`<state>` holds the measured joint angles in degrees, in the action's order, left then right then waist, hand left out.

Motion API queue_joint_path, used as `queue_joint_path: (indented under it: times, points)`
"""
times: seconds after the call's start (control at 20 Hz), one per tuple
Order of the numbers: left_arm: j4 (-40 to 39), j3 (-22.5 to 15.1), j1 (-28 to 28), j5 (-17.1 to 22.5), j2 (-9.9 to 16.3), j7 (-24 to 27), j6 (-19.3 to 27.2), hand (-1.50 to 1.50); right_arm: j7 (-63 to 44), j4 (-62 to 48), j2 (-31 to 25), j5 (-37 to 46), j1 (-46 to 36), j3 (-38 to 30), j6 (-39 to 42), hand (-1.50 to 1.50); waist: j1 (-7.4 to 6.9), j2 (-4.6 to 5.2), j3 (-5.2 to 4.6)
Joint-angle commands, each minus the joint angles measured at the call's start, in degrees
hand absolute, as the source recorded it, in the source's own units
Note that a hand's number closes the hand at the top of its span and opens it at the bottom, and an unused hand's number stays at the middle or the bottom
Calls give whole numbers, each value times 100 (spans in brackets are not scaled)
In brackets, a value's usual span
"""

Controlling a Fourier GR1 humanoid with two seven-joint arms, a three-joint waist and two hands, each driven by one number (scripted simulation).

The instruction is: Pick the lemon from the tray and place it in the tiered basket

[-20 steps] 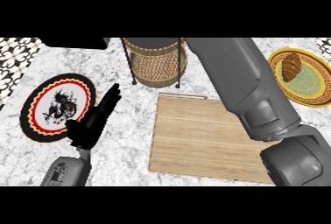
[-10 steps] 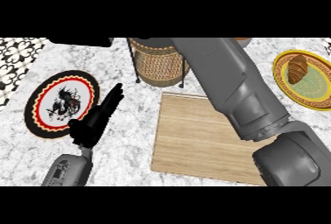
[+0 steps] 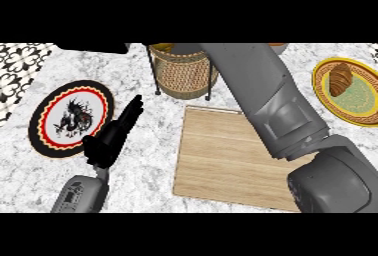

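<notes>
Lemon can be partly seen in the top of the basket. The right arm (image 3: 273, 105) stretches from the lower right across the tray (image 3: 229, 165) up to the basket (image 3: 181, 75), which stands just beyond the tray's far edge. Its hand is hidden, so its fingers cannot be judged. Left of the tray, the left hand (image 3: 111, 137) rests with fingers straight and relaxed, holding nothing, beside a dragon plate (image 3: 44, 125). Right of the tray lies a plate with a croissant (image 3: 341, 80).

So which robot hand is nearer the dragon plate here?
Left. The left robot hand rests open just beside the dragon plate's right rim; the right arm stretches toward the wicker basket, its hand hidden.
</notes>
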<state>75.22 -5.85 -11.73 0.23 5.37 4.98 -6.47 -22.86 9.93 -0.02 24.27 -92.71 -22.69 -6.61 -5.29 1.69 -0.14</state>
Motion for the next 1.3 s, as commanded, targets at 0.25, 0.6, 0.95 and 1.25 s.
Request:
queue_joint_path:
  times: [0.25, 0.6, 0.95, 1.25]
  points:
    - [-27, 25, 101, -66, 64, -19, 3, 0, 195, 171, 1, -330, 74, -333, -1077, -150, 121, -12, 1]
    - [95, 82, 226, -62, -1, 32, 138, 0, 415, 457, -641, 203, 349, -22, -2610, -150, 302, -69, 5]
    - [367, 193, 531, 87, 177, -123, -20, 0, 1313, 1195, -1378, -447, 1035, -604, -2427, -150, 427, -148, 20]
    - [360, 442, 478, 238, 399, -180, -172, 0, 1848, 1697, -2237, -931, 2098, -846, -1125, -150, 577, -192, 20]
